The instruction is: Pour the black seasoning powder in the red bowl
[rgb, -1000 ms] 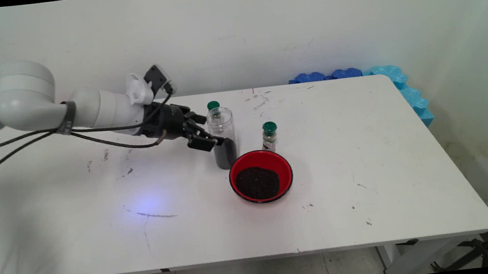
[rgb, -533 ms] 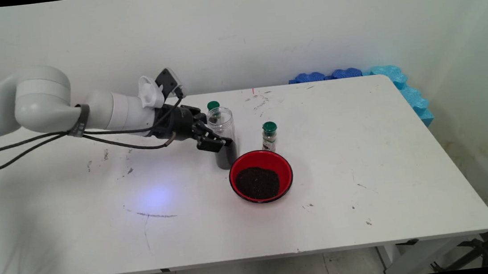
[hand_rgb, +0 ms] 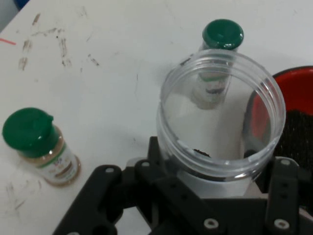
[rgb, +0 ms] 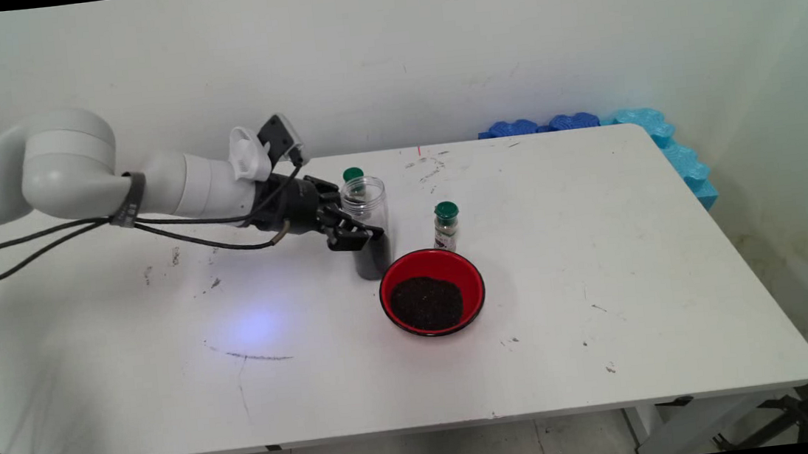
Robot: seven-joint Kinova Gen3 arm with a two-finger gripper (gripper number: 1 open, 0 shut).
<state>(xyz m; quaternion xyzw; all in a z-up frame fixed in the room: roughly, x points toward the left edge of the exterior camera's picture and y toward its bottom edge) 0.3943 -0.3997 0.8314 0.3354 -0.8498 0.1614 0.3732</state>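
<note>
Hand view: my gripper (hand_rgb: 222, 196) was clamped around the clear jar (hand_rgb: 221, 115), one finger on each side, jar open-topped and upright. Main view: jar (rgb: 368, 224) stood on the table (rgb: 599, 253), dark fill in its lower part, just beside the red bowl (rgb: 432, 291) of dark grains. Two green-capped bottles nearby: one (rgb: 446, 224) behind the bowl, one (rgb: 352, 175) behind the jar.

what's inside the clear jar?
The clear jar is open-topped, with dark granules filling its lower part; the upper part looks empty. The gripper covers part of the fill line.
</note>
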